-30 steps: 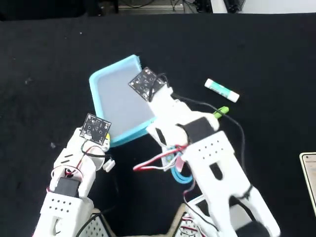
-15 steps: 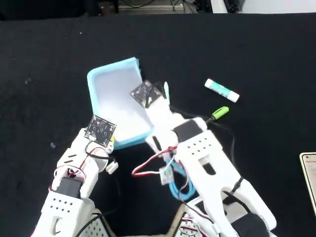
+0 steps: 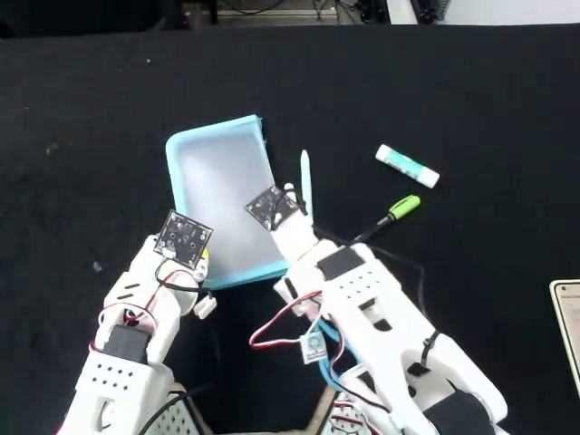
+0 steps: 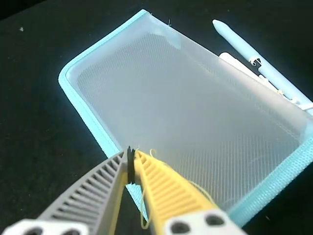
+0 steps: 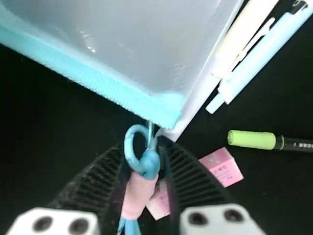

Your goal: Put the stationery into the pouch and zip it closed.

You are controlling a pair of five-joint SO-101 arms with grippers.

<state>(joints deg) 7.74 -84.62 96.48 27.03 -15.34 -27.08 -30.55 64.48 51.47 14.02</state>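
while the stationery lies out on the black table [image 3: 471, 91], we reach to the translucent pouch [image 3: 222, 195] from two sides, which we judge is for working the zipper open, not for closing it yet. our left gripper [image 4: 129, 159] is closed and empty above the pouch's blue near edge. our right gripper [image 5: 143, 148] is clamped on the zipper pull cord [image 5: 146, 161] at the neighbouring corner, placed to drag along the long side. a light blue pen [image 3: 306, 179] and a white pen [image 5: 244, 34] lie just beside that side. the green highlighter [image 3: 397, 209] and glue stick [image 3: 407, 166] sit farther off, and the pink eraser [image 5: 222, 169] lies near our right gripper.
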